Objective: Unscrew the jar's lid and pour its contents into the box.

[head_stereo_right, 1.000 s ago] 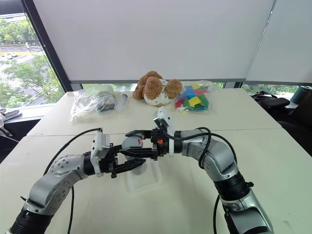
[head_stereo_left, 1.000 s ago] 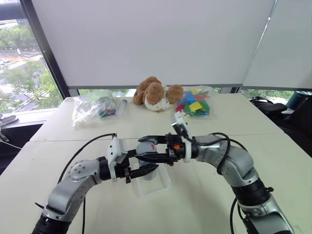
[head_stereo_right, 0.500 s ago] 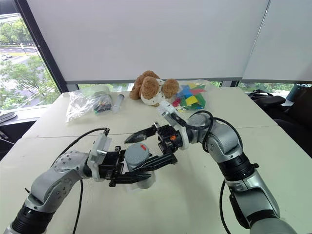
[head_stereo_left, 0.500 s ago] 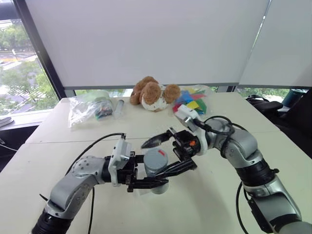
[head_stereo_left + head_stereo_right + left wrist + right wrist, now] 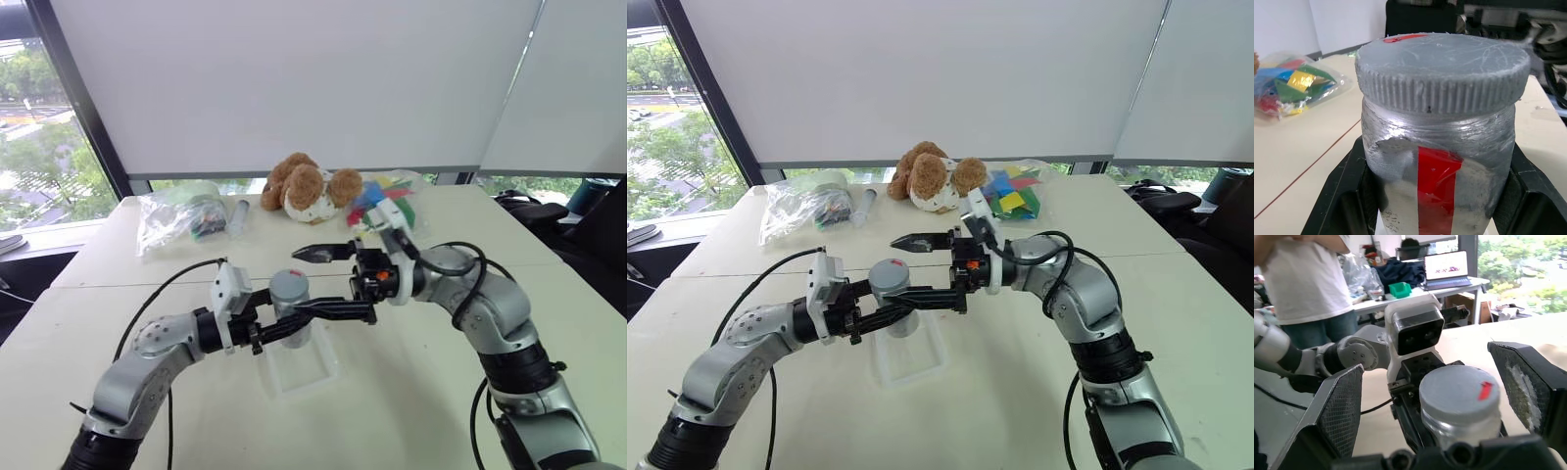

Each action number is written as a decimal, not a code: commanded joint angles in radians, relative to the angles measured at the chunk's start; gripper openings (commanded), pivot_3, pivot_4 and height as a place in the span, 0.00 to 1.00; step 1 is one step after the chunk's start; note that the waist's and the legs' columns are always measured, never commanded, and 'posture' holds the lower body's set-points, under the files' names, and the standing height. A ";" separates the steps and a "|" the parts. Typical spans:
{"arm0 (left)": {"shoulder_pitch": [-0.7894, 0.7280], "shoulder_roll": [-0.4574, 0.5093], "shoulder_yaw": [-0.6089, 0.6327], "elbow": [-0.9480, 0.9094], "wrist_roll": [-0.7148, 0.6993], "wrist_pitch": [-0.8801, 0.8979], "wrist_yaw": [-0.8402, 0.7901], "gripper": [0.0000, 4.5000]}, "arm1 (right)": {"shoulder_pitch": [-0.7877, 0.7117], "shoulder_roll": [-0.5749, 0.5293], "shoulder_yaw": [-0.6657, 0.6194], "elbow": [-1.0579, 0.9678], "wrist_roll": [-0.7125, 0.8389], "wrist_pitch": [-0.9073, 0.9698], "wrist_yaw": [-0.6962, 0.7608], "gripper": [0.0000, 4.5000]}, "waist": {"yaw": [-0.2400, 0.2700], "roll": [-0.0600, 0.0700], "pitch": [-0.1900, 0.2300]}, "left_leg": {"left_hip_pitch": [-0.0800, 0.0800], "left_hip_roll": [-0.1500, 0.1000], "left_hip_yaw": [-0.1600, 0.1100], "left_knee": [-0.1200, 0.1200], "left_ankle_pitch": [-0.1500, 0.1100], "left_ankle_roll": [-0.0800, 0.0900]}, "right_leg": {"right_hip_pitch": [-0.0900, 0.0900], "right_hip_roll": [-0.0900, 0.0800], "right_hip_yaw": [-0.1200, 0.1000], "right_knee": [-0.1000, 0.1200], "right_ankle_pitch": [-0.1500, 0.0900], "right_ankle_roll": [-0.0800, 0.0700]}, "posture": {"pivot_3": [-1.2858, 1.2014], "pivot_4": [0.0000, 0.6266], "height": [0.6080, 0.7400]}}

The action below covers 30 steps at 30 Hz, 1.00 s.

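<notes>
The jar (image 5: 290, 305) is a silvery-grey cylinder with red tape on its side, held upright above the box (image 5: 302, 370), a clear shallow tray on the table. My left gripper (image 5: 284, 328) is shut on the jar's body, with its black fingers (image 5: 1337, 196) on both sides. The grey ribbed lid (image 5: 1442, 68) sits on top of the jar. My right gripper (image 5: 295, 282) is open. One of its fingers (image 5: 1339, 406) stands on each side of the lid (image 5: 1459, 394), not touching it. The contents are hidden inside the jar.
A brown plush dog (image 5: 306, 186), a bag of coloured pieces (image 5: 387, 201), a clear bag (image 5: 186, 215) and a small tube (image 5: 238, 215) lie along the table's far edge. A person in a white shirt (image 5: 1308, 279) stands to my left.
My right gripper was shut on the lid a second ago and has since opened around it. The jar tilted half a second ago and is upright again. The camera has shifted.
</notes>
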<state>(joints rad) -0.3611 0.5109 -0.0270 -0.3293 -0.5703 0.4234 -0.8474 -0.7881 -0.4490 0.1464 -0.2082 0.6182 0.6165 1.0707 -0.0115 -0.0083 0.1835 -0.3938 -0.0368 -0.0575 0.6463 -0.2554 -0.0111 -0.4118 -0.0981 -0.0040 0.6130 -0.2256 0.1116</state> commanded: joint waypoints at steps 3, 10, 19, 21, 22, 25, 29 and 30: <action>-0.025 0.007 -0.021 -0.065 0.001 0.014 -0.007 0.49 | -0.051 0.033 0.033 0.023 -0.057 -0.012 -0.049 0.99 | -0.001 0.000 0.000 | 0.000 0.000 0.000 0.000 0.000 0.000 | 0.000 0.000 0.000 0.000 0.000 0.000 | 0.52 0.24 1.00; -0.015 0.016 -0.035 -0.091 0.005 0.015 -0.013 0.49 | -0.062 0.056 0.038 0.092 -0.081 -0.046 -0.032 0.99 | -0.001 0.000 0.000 | 0.000 0.000 0.000 0.000 0.000 0.000 | 0.000 0.000 0.000 0.000 0.000 0.000 | 0.52 0.24 1.00; 0.001 0.022 -0.033 -0.090 0.018 -0.014 -0.036 0.49 | -0.072 0.044 0.012 0.145 -0.069 -0.035 0.017 0.99 | -0.001 0.000 0.000 | 0.000 0.000 0.000 0.000 0.000 0.000 | 0.000 0.000 0.000 0.000 0.000 0.000 | 0.52 0.24 1.00; 0.005 0.023 -0.030 -0.086 0.019 -0.023 -0.046 0.49 | -0.070 0.031 -0.017 0.169 -0.045 -0.021 0.037 0.99 | -0.001 0.000 0.000 | 0.000 0.000 0.000 0.000 0.000 0.000 | 0.000 0.000 0.000 0.000 0.000 0.000 | 0.52 0.24 1.00; 0.007 0.023 -0.029 -0.085 0.020 -0.026 -0.049 0.49 | -0.067 0.024 -0.028 0.180 -0.035 -0.018 0.048 0.99 | 0.000 0.000 0.000 | 0.000 0.000 0.000 0.000 0.000 0.000 | 0.000 0.000 0.000 0.000 0.000 0.000 | 0.52 0.24 1.00; 0.012 0.019 -0.023 -0.083 0.008 -0.050 -0.069 0.49 | -0.048 -0.003 -0.048 0.213 -0.024 -0.036 0.091 0.99 | -0.001 0.000 0.000 | 0.000 0.000 0.000 0.000 0.000 0.000 | 0.000 0.000 0.000 0.000 0.000 0.000 | 0.52 0.24 1.00; 0.013 0.018 -0.016 -0.076 0.002 -0.062 -0.081 0.49 | -0.025 -0.022 -0.063 0.235 -0.021 -0.069 0.127 0.99 | 0.000 0.000 0.000 | 0.000 0.000 0.000 0.000 0.000 0.000 | 0.000 0.000 0.000 0.000 0.000 0.000 | 0.52 0.24 1.00; 0.016 0.021 -0.012 -0.073 0.005 -0.063 -0.082 0.49 | -0.010 -0.031 -0.074 0.226 -0.007 -0.071 0.143 0.99 | 0.000 0.000 0.000 | 0.000 0.000 0.000 0.000 0.000 0.000 | 0.000 0.000 0.000 0.000 0.000 0.000 | 0.52 0.24 1.00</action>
<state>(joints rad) -0.3488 0.5277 -0.0542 -0.3657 -0.5452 0.3984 -0.8957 -0.8056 -0.4567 0.1364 0.0095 0.5963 0.5672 1.2134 -0.0120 -0.0080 0.1840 -0.3938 -0.0371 -0.0573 0.6462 -0.2554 -0.0110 -0.4116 -0.0980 -0.0040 0.6128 -0.2257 0.1116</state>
